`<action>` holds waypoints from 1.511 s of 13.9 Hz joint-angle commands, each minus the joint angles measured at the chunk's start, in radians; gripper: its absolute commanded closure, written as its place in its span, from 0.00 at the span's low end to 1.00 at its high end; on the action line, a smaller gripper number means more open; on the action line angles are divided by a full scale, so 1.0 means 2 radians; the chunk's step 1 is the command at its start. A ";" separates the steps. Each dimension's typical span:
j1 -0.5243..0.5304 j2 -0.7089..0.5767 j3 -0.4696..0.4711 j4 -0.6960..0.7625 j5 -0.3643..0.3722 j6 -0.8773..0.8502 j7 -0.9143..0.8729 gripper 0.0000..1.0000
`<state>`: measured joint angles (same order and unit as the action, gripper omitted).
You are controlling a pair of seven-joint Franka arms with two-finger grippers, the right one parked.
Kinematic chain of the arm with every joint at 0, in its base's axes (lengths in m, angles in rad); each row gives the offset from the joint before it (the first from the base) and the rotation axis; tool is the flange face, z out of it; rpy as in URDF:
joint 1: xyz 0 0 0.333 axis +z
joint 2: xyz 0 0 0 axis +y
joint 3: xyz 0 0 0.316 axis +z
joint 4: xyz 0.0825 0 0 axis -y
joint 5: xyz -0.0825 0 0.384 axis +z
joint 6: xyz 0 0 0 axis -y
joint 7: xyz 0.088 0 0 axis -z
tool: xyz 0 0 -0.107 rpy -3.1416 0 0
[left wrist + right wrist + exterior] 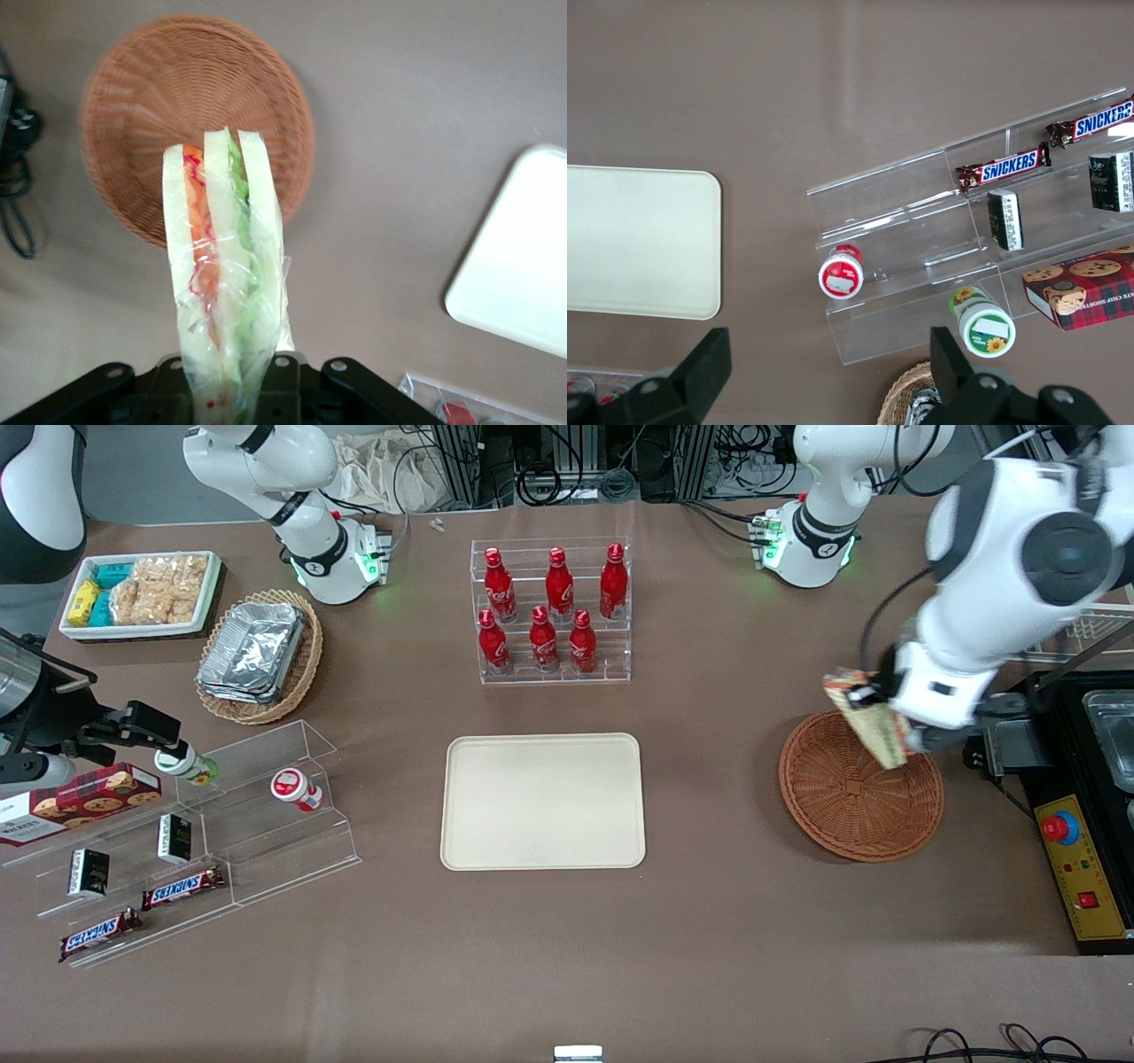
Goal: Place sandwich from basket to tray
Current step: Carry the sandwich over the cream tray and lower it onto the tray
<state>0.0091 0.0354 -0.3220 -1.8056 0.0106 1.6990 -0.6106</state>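
The sandwich (871,724) is a clear-wrapped wedge of white bread with orange and green filling. It hangs in the air, and my left gripper (897,713) is shut on its narrow end. In the left wrist view the sandwich (221,266) runs out from the gripper (232,391) over the table. Below it sits the round reddish-brown wicker basket (850,815), with nothing in it (151,97). The cream tray (542,802) lies flat on the table with nothing on it, toward the parked arm's end from the basket. Two corners of the tray (523,266) show in the wrist view.
A clear rack of red bottles (554,611) stands farther from the front camera than the tray. A black control box with a red button (1085,868) sits beside the basket. A tan basket of foil containers (257,655), a white snack tray (142,593) and an acrylic shelf (204,841) lie toward the parked arm's end.
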 commanded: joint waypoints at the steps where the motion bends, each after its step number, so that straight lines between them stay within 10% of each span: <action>1: -0.001 0.082 -0.058 0.063 -0.004 -0.010 -0.024 1.00; 8: -0.093 0.286 -0.095 0.222 0.035 0.022 -0.015 1.00; 21: -0.179 0.404 -0.092 0.219 0.168 0.173 -0.050 1.00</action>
<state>-0.3320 0.8116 -0.5093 -1.4039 0.3000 2.0385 -0.6720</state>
